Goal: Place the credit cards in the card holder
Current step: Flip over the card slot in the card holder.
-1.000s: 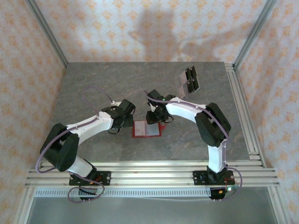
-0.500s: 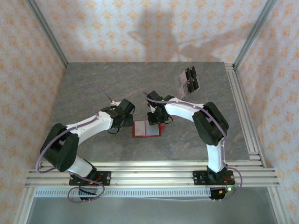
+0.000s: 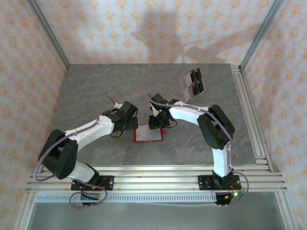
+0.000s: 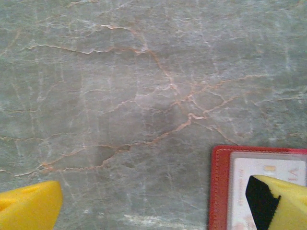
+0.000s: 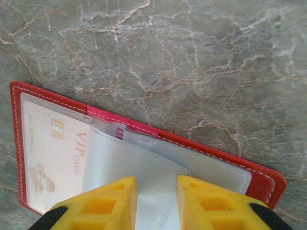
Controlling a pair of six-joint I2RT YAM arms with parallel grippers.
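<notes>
Meanwhile, the left end effector [image 4: 153, 196] hangs spread wide and released, its right finger just over the left edge of the card holder [image 4: 219, 191], which lies open on the bench [image 3: 91, 91] and has slid slightly toward it in the last second. The right end effector [image 5: 157, 191] has narrowed its jaws around the lining flap [image 5: 144, 163]; whether it actually pinches it cannot be told. Probably a pocket is being readied, since the credit cards [image 3: 193, 82] lie well beyond that end effector, not yet loaded.
</notes>
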